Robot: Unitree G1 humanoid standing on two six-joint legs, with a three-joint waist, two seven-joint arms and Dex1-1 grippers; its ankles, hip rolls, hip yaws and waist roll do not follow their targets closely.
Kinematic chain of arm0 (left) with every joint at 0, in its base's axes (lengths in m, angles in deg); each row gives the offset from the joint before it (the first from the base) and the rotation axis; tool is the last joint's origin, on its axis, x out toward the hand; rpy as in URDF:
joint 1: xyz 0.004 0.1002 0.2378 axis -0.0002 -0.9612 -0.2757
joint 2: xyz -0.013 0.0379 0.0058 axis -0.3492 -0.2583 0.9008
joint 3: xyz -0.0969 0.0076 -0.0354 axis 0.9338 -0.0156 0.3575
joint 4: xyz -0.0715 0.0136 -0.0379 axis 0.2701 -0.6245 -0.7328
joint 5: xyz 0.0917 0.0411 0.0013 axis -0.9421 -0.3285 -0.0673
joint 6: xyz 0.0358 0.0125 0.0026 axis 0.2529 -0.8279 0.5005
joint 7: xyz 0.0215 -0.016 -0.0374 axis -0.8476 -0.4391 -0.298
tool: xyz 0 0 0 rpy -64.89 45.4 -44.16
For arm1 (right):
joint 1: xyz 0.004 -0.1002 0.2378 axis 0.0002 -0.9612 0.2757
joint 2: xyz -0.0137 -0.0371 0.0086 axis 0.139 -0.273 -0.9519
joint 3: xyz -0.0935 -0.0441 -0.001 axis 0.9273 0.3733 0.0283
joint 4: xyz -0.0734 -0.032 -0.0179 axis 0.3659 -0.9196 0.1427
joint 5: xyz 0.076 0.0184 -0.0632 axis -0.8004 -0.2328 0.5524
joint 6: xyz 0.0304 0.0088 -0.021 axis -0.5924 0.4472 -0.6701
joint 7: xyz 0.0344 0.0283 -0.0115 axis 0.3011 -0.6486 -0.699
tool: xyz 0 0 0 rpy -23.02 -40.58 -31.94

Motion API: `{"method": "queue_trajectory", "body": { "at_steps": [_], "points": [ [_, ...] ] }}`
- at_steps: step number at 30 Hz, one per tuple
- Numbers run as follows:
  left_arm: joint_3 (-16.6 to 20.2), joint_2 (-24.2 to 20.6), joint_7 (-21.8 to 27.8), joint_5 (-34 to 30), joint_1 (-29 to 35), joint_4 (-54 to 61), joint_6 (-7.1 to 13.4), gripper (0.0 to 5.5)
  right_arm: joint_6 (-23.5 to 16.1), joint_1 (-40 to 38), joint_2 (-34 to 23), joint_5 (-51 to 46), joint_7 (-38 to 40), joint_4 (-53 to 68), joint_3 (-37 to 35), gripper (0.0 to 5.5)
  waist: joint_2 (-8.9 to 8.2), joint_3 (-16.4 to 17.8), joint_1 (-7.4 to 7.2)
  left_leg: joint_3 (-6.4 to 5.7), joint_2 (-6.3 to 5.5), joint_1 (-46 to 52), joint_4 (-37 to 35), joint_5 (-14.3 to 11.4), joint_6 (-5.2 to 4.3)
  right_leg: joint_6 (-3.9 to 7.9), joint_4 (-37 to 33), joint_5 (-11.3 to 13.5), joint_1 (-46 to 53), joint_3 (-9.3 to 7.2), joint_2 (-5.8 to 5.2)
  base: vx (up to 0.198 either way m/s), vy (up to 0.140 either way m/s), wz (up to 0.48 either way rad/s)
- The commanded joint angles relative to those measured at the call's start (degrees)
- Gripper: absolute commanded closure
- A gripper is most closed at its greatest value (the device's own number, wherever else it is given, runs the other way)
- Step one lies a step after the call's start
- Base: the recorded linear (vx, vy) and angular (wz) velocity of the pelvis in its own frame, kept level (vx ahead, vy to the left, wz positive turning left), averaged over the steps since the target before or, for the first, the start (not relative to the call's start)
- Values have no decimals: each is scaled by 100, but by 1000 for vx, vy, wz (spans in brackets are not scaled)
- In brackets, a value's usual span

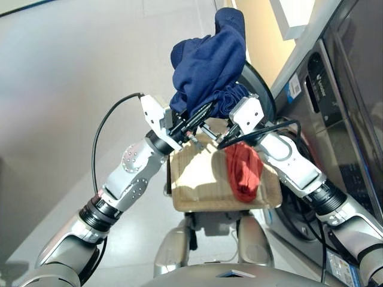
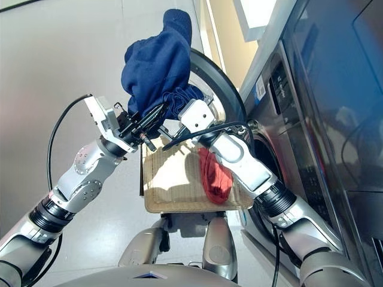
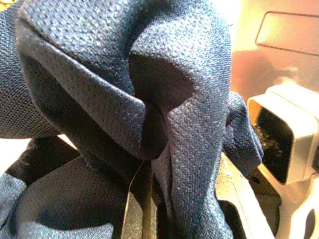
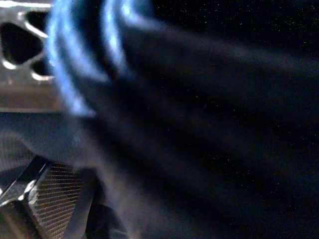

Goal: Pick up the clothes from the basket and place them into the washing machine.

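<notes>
Red garment (image 1: 243, 171) lies in the basket (image 1: 197, 191), under the right arm. Above it both grippers, left (image 1: 192, 122) and right (image 1: 222, 122), meet under the bunched navy garment (image 1: 208, 63); left clamps it, right's grip can't tell. Washer (image 2: 299, 155) mouth lies right, beyond the right arm

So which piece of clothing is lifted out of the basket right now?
The navy blue garment, bunched up between both claws; the red-orange one lies in the basket.
</notes>
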Motion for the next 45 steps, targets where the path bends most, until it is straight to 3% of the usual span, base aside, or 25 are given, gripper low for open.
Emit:
{"method": "queue_trajectory", "body": {
  "at_steps": [1, 2, 3, 20, 22, 23, 24, 25, 33, 42, 45],
  "points": [
    [-235, 43, 227, 78, -149, 567, 176, 550, -322, 77, 440, 39, 18, 385, -34, 45, -325, -392, 81, 62, -220, 367, -32, -258, -288, 412, -677, 702, 313, -39, -126, 0, 0, 0],
    [-226, 50, 216, 58, -171, 558, 176, 550, -340, 42, 440, 66, 25, 407, -58, 453, -325, -407, 76, 60, -218, 387, -32, -269, -285, 414, -684, 701, 331, -31, -123, 0, 0, 0],
    [-224, 63, 198, 33, -183, 546, 192, 550, -364, -3, 436, 113, 53, 427, -79, 550, -325, -425, 77, 63, -220, 407, -32, -276, -281, 413, -686, 696, 359, -37, -122, 0, 0, 0],
    [130, 136, -10, -183, -548, 292, 376, 550, -858, -681, 438, 996, 721, 556, -748, 550, -360, -529, 76, 12, -213, 512, -32, -330, -239, 438, -719, 667, 505, -113, -133, 0, 0, 0],
    [144, 116, -48, -259, -565, 266, 425, 431, -925, -729, 489, 986, 791, 578, -808, 550, -357, -533, 80, 5, -215, 523, -32, -333, -234, 436, -713, 661, 510, -120, -134, 0, 0, 0],
    [158, 114, -62, -282, -574, 251, 443, 324, -946, -768, 521, 994, 830, 566, -839, 550, -359, -534, 80, 0, -214, 528, -32, -334, -232, 436, -708, 660, 511, -119, -135, 0, 0, 0],
    [163, 91, -83, -313, -614, 203, 444, 129, -991, -814, 561, 1014, 915, 590, -898, 550, -362, -536, 81, -1, -211, 534, -32, -336, -227, 432, -704, 656, 516, -127, -132, 0, 0, 0],
    [162, 90, -84, -313, -615, 203, 444, 0, -991, -816, 562, 1016, 916, 591, -898, 550, -363, -537, 81, -2, -211, 534, -32, -336, -228, 432, -704, 655, 517, -127, -133, 0, 0, 0],
    [274, 51, -334, -591, -689, 134, 550, 0, -985, -1054, 525, 1419, 1256, 573, -1083, 550, -380, -510, 83, -19, -213, 525, -32, -332, -214, 421, -698, 649, 516, -136, -130, 0, 0, 0],
    [452, 463, -794, -901, -777, -63, 733, 0, -1042, -1488, 717, 1631, 1713, -261, -1194, 550, -412, -462, 77, -68, -215, 492, -32, -325, -203, 407, -680, 628, 508, -185, -128, 0, 0, 0],
    [535, 612, -983, -1110, -771, -137, 881, 0, -1108, -1594, 683, 1868, 1809, -710, -1057, 550, -434, -450, 88, -81, -217, 488, -32, -326, -204, 404, -666, 605, 509, -199, -127, 0, 0, 0]
  ]
}}
